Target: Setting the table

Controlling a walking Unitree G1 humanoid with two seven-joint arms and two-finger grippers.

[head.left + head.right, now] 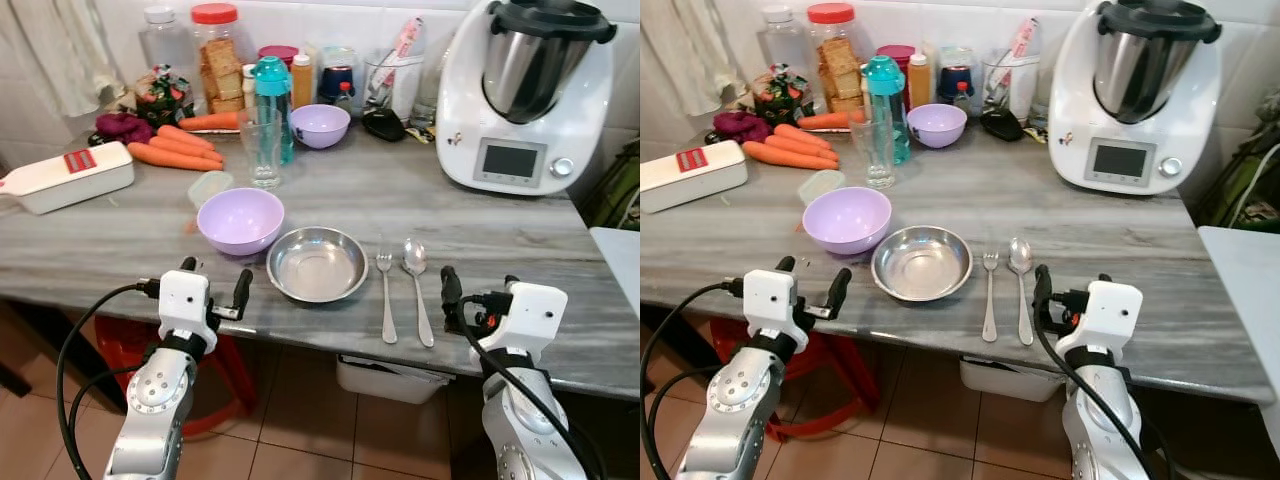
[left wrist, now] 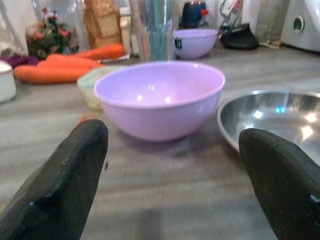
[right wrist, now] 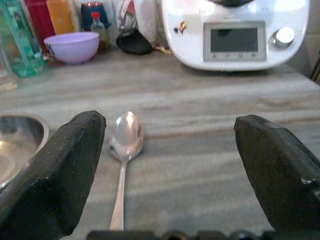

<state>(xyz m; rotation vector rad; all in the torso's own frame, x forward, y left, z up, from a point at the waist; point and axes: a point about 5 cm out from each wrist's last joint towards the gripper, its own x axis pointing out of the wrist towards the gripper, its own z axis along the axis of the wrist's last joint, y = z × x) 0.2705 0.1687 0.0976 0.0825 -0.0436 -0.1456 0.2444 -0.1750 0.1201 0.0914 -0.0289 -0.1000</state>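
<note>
The spoon [image 1: 416, 285] lies on the grey surface [image 1: 520, 230] with its long axis running near to far, bowl at the far end, just right of the fork [image 1: 386, 292] and well right of the steel dish [image 1: 317, 264]. The right gripper [image 1: 452, 295] is the nearer one, its jaws released and empty, hovering at the near edge just right of the spoon's handle (bright, polished metal). The left gripper [image 1: 214, 285], jaws also spread and empty, faces the lilac bowl [image 1: 240, 220], which sits left of the dish
</note>
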